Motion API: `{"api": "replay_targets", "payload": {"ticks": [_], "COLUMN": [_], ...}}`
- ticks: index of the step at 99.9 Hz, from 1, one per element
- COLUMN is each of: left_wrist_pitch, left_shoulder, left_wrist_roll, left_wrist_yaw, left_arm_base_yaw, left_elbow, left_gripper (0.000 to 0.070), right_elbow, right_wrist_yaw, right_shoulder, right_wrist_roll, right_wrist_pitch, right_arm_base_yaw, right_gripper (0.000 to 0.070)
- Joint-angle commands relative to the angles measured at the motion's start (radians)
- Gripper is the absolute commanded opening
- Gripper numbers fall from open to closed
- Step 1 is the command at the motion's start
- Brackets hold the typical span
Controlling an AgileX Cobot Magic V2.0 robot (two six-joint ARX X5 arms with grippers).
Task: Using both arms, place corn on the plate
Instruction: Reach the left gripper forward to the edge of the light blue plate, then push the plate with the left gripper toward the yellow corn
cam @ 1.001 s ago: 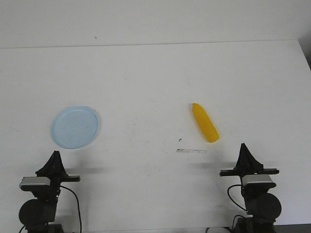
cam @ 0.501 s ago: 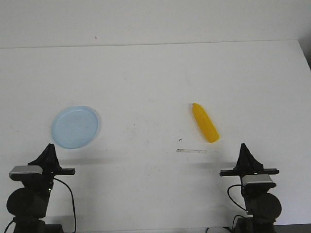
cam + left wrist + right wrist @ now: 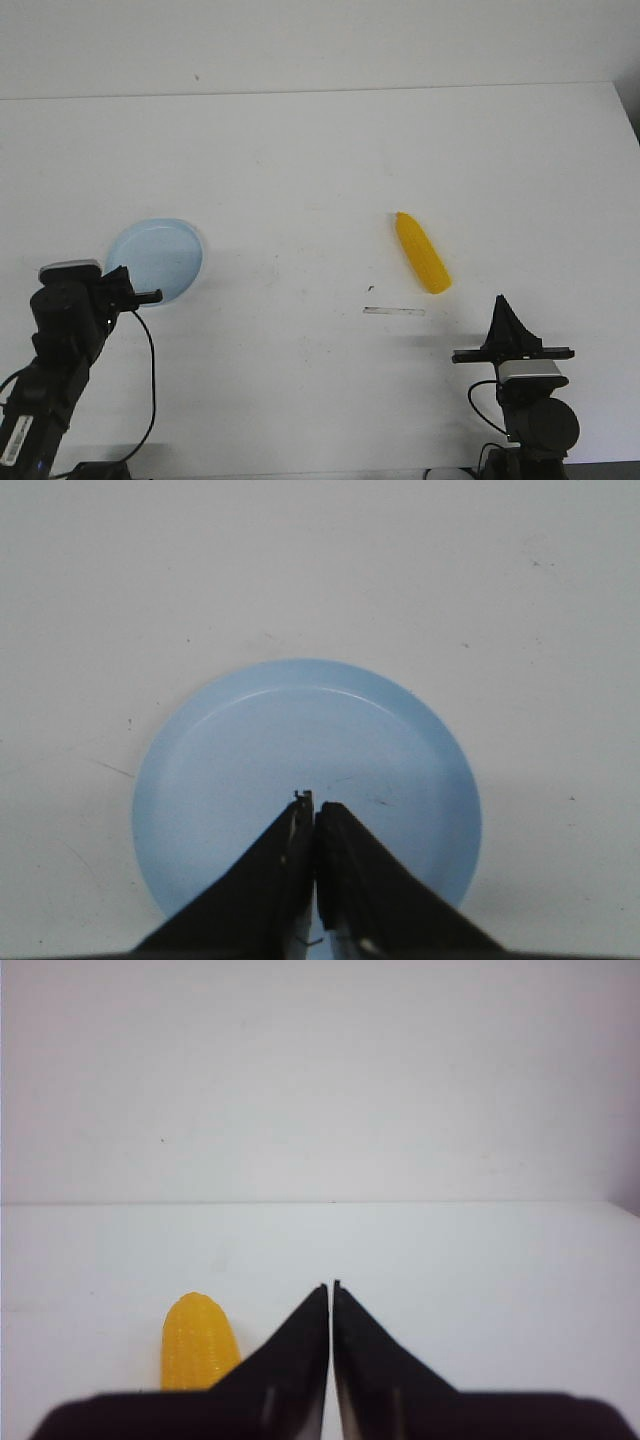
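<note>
The pale blue plate lies on the white table at the left. My left gripper is shut and empty, raised over the plate's near edge. In the left wrist view its closed tips point down at the middle of the plate. The yellow corn lies right of centre, tapered end toward the back. My right gripper is shut and empty, raised near the table's front edge, just nearer than the corn and a little to its right. In the right wrist view the corn shows beside the closed tips.
A thin pale strip lies on the table just in front of the corn, with a small dark speck beside it. The table's far edge meets a pale wall. Black cables hang from both arms.
My left arm has risen and swung forward, tilting its gripper down over the plate. The right arm, the corn and the plate have not moved.
</note>
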Motion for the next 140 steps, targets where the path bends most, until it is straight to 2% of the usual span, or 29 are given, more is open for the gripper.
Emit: {"api": "replay_targets", "payload": {"ticks": [1, 20, 31, 41, 52, 62, 73, 78, 140], "left_wrist_pitch": [-0.044, -0.237, -0.311, -0.342, -0.373, -0.391, -0.375, -0.367, -0.272], "left_shoulder": [0.067, 0.23, 0.301, 0.352, 0.396, 0.423, 0.448, 0.462, 0.646], "left_wrist_roll": [-0.093, -0.19, -0.236, -0.24, -0.24, -0.235, -0.231, -0.232, -0.231], "left_wrist_yaw": [-0.003, 0.04, 0.172, 0.344, 0.448, 0.455, 0.455, 0.455, 0.454], "left_arm_base_yaw": [0.003, 0.074, 0.163, 0.262, 0.357, 0.422, 0.462, 0.468, 0.443], "left_elbow": [0.066, 0.227, 0.274, 0.28, 0.28, 0.28, 0.28, 0.28, 0.28], "left_gripper": [0.0001, 0.0001, 0.0001, 0.0001, 0.0003, 0.0024, 0.0177, 0.0218, 0.0218], "right_elbow": [-0.001, -0.001, -0.001, -0.001, -0.001, -0.001, -0.001, -0.001, -0.001], "right_wrist_yaw": [0.0, 0.0, 0.0, 0.0, 0.0, 0.0, 0.0, 0.0, 0.0], "right_shoulder": [0.0, 0.0, 0.0, 0.0, 0.0, 0.0, 0.0, 0.0, 0.0], "right_wrist_roll": [-0.005, -0.005, -0.005, -0.005, -0.005, -0.005, -0.005, -0.005, -0.005], "right_wrist_pitch": [0.011, 0.011, 0.011, 0.011, 0.011, 0.011, 0.011, 0.011, 0.011], "right_arm_base_yaw": [0.001, 0.001, 0.001, 0.001, 0.001, 0.001, 0.001, 0.001, 0.001], "right_gripper": [0.0009, 0.001, 0.001, 0.0009, 0.001, 0.001, 0.0009, 0.001, 0.001]}}
